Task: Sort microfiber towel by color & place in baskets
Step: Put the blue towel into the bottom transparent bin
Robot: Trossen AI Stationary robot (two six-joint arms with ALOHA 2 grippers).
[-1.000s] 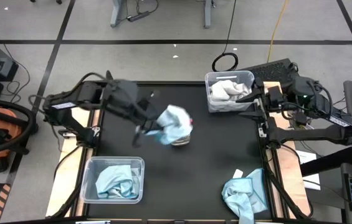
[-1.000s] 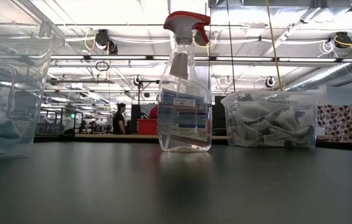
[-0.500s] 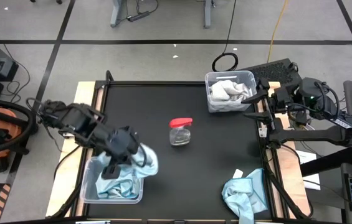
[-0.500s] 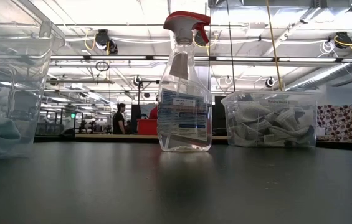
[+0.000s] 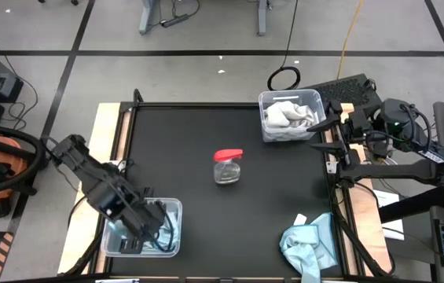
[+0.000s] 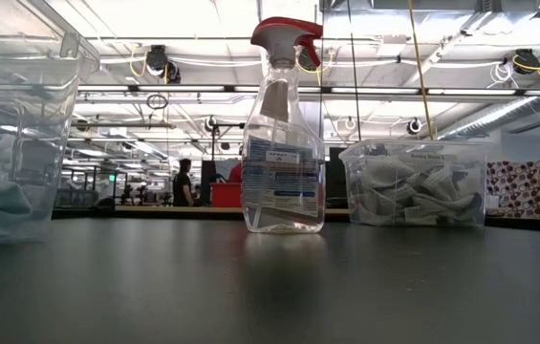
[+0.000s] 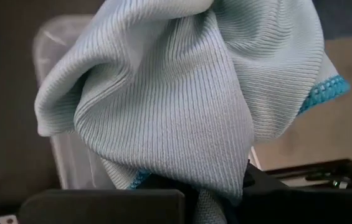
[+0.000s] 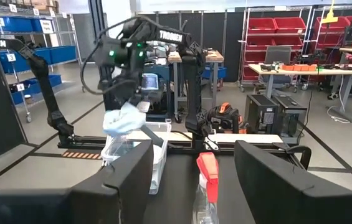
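Observation:
My left gripper [image 5: 140, 223] is shut on a light blue microfiber towel [image 7: 182, 106] and hangs over the near-left basket [image 5: 172, 206], which holds more blue towels. The right wrist view shows that towel [image 8: 124, 118] hanging from the left arm above this basket [image 8: 139, 155]. The far-right basket [image 5: 288, 115] holds white towels. A heap of blue towels [image 5: 308, 245] lies at the table's near right corner. My right gripper [image 8: 194, 186] waits open and level at the table's far right edge. My left gripper pinches a bunched fold of the towel [image 7: 216, 200] between its two fingers, coming from above and pointing steeply down. The towel hangs slack below the fingers, over the basket. I cannot tell whether its lower end touches the towels inside.
A clear spray bottle with a red trigger head [image 5: 228, 167] stands upright in the table's middle. In the low view it [image 6: 284, 134] stands between the blue-towel basket [image 6: 16, 143] and the white-towel basket [image 6: 413, 182]. Black tabletop lies bare around it.
My left gripper has carried the light blue towel from beside the spray bottle toward the table's near left. It has sunk over the near-left basket and tipped to point down. The towel stays in its hold.

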